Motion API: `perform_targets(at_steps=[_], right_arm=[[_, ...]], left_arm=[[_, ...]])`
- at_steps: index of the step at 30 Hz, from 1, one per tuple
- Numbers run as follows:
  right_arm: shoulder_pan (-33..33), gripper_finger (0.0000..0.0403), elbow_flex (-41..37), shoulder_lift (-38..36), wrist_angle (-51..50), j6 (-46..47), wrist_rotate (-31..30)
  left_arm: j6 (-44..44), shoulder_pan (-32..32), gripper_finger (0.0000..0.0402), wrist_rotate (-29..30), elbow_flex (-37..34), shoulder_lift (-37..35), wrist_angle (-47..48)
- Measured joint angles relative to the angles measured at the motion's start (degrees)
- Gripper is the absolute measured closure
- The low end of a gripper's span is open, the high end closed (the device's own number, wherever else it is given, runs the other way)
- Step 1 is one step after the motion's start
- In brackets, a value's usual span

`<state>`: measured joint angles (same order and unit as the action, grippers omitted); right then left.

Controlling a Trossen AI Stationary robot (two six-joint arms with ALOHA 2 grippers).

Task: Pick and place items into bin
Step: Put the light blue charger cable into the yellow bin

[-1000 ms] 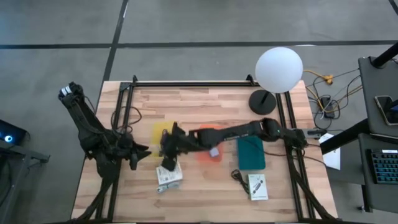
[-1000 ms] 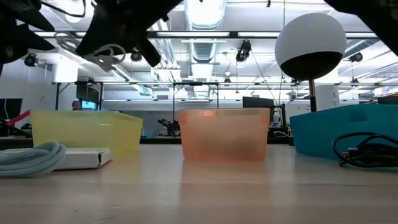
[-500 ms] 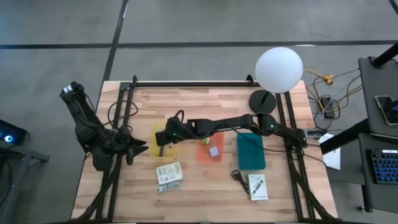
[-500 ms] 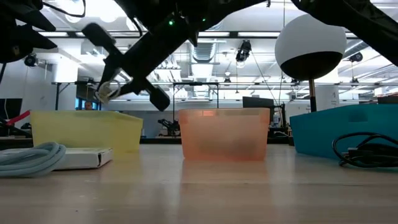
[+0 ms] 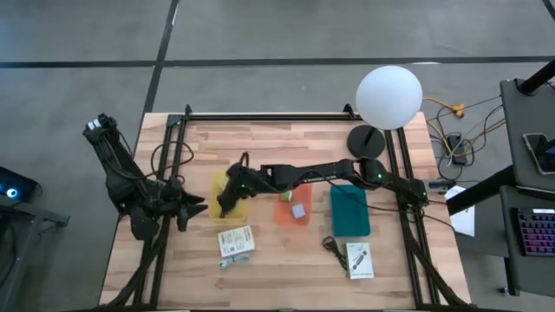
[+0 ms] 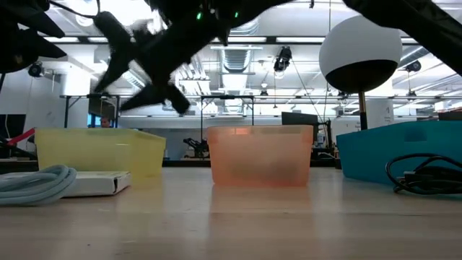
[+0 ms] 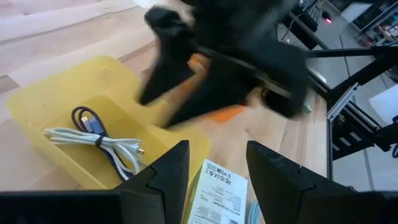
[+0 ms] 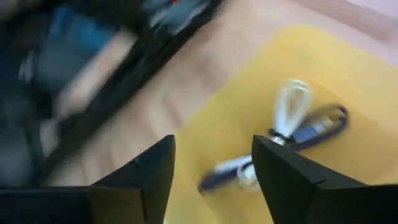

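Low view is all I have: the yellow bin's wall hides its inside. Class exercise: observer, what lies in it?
Observer: In the yellow bin lies a bundled white cord with a purple cord beside it.
Operator: Is the right gripper holding anything?
Observer: No. The right gripper hangs over that bin, open and empty.
Operator: And the left one?
Observer: The left gripper waits open, left of the bin.

Plastic bins on bare wood

Pale planked wooden table [image 5: 286, 260], matt; under the right gripper [image 5: 227, 194] a translucent yellow plastic bin [image 7: 74, 99] holding smooth white and purple cords [image 7: 93, 134]; beside it a glossy orange plastic bin [image 6: 260, 155].
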<state>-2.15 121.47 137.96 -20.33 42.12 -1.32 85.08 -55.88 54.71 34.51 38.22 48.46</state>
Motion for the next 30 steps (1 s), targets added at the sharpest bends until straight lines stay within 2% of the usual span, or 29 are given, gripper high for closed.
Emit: perform_targets(at_steps=[3,5,10,13,17,19,21,24,27,30], right_arm=[[-2.8,0.0197,0.1,-2.6,-6.5,-20.4,5.7],[-5.0,0.0197,0.2,-3.8,-13.2,-29.9,7.5],[-9.3,0.0200,-0.1,-2.9,-23.7,-41.5,7.3],[-11.6,0.0200,-0.5,-2.9,-24.2,-42.2,7.3],[-13.9,0.0200,-2.0,-2.9,-23.8,-42.8,7.4],[-14.8,0.0200,-3.5,-2.9,-22.1,-43.1,7.3],[-15.7,0.0200,-4.8,-2.9,-19.7,-41.3,7.2],[-16.4,0.0200,-7.3,-2.9,-14.0,-33.9,7.6],[-16.4,0.0200,-8.5,-2.9,-10.5,-27.9,7.4],[-16.4,0.0200,-8.8,-2.8,-9.0,-26.4,7.1]], left_arm=[[0.0,0.0,0.0256,-0.1,0.0,0.0,-0.3],[0.0,0.0,0.0256,-0.7,-0.1,0.0,-0.4],[-0.2,0.0,0.0256,-2.0,-0.1,1.2,-1.1],[-4.5,0.0,0.0256,-6.6,-0.3,3.5,-5.3],[-11.3,0.0,0.0256,-13.1,-1.0,10.1,-15.1],[-13.0,0.0,0.0256,-14.1,-1.0,14.0,-19.7],[-13.1,0.0,0.0256,-14.2,-1.0,17.9,-23.5],[-11.9,0.0,0.0256,-15.7,-0.5,23.8,-27.8],[-10.0,0.0,0.0256,-22.0,-0.3,29.0,-31.5],[-8.9,0.0,0.0256,-28.8,-0.3,34.3,-36.3]])
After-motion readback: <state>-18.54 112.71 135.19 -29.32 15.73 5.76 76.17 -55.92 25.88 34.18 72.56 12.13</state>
